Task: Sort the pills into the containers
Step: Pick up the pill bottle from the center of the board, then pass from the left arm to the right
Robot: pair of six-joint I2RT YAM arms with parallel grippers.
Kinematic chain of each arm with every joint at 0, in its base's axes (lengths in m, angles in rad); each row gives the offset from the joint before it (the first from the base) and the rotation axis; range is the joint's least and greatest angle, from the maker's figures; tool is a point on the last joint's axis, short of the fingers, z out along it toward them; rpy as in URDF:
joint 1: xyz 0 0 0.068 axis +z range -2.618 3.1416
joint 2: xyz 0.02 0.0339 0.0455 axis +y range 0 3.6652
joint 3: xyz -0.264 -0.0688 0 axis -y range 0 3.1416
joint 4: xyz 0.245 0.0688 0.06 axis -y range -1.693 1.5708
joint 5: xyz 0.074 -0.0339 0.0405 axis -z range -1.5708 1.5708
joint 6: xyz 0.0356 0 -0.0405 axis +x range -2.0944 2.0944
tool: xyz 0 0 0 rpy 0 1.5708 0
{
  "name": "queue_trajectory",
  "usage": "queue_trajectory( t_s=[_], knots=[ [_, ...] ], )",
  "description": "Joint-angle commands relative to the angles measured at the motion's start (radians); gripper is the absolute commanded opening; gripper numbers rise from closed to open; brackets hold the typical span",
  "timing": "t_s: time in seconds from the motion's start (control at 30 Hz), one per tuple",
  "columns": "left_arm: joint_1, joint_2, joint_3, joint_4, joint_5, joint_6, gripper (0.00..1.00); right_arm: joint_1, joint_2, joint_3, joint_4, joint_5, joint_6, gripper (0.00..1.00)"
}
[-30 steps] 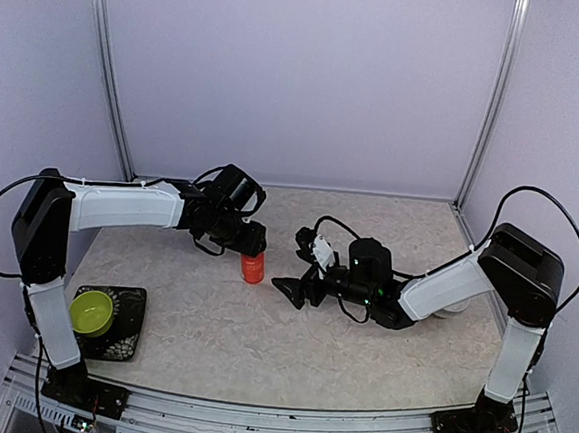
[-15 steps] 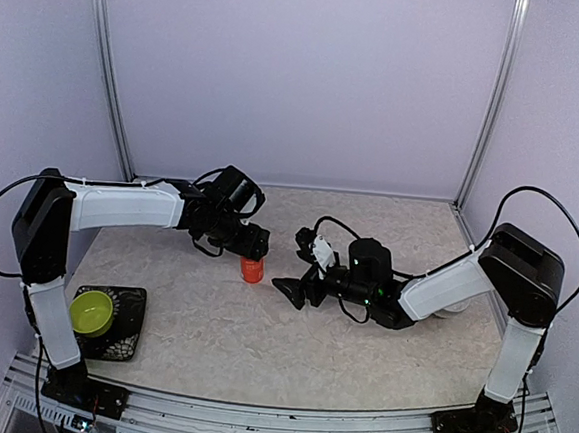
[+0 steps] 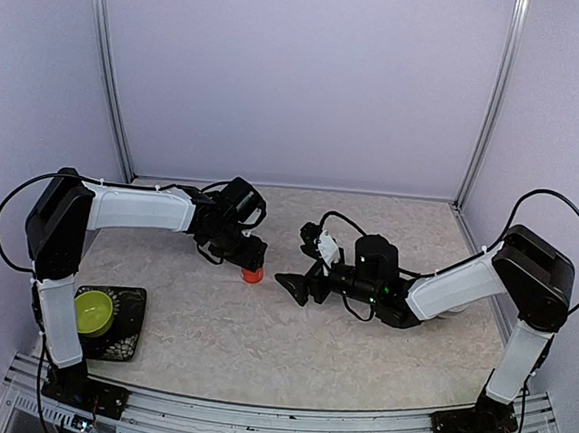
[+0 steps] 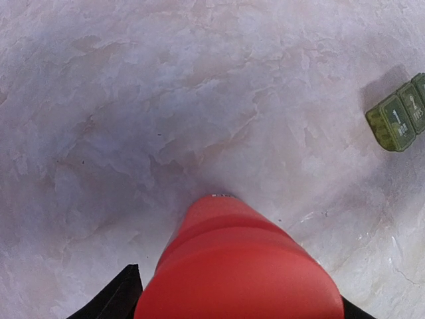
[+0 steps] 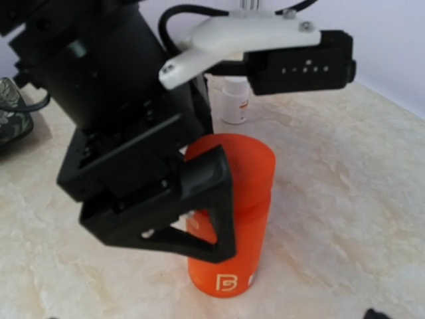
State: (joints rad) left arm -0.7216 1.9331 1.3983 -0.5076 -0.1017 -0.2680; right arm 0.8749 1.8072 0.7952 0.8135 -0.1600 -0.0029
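1. The left gripper has sunk lower over the orange bottle in the last second. More of the bottle showed beneath it before; from above, only the foot peeks out now. The left arm's upper part has swung in a little too.
2. The bottle stands upright on the table, about where it stood before.
3. The left jaws straddle the bottle, one finger on each side, close against its wall. I cannot tell whether they are pinching it or sitting loose.
4. The right gripper has hardly budged. It lies low just right of the bottle and faces it, with its jaws spread wide and nothing in them.
5. The pill box lies flat on the table, well apart from the bottle, at the right edge of the left wrist view. Its lids look shut. I cannot find it from above.
6. I see no pills anywhere. My guess is they are still inside the bottle, so sorting has not begun.
7. The lowering looks like the left arm settling the bottle so it can be opened.
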Motion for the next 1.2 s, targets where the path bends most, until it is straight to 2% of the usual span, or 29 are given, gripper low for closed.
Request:
queue_trajectory(
  t_s=[0.0,0.1,0.3,0.4,0.57,0.73,0.83,1.17],
  knots=[
    [0.008,0.021,0.039,-0.006,0.016,0.013,0.65,0.007,-0.035,-0.020,0.006,0.012,-0.006,0.98],
    [0.008,0.027,0.045,-0.005,0.026,0.014,0.56,0.006,-0.038,-0.029,0.013,0.017,-0.009,0.98],
    [0.008,0.022,0.045,-0.006,0.051,0.015,0.47,0.002,-0.042,-0.061,0.048,0.022,-0.012,0.99],
    [0.006,0.000,0.055,-0.015,0.072,0.016,0.45,-0.012,-0.047,-0.101,0.108,-0.020,-0.007,1.00],
    [-0.025,-0.066,0.093,-0.048,0.121,0.028,0.44,-0.088,-0.029,-0.175,0.293,-0.299,0.080,1.00],
    [-0.089,-0.131,0.148,-0.104,0.152,0.042,0.44,-0.138,0.031,-0.181,0.434,-0.476,0.139,1.00],
    [-0.124,-0.169,0.174,-0.123,0.183,0.035,0.44,-0.157,0.048,-0.174,0.507,-0.530,0.166,1.00],
    [-0.203,-0.212,0.284,-0.199,0.226,0.015,0.43,-0.182,0.061,-0.097,0.558,-0.584,0.208,1.00]
  ],
)
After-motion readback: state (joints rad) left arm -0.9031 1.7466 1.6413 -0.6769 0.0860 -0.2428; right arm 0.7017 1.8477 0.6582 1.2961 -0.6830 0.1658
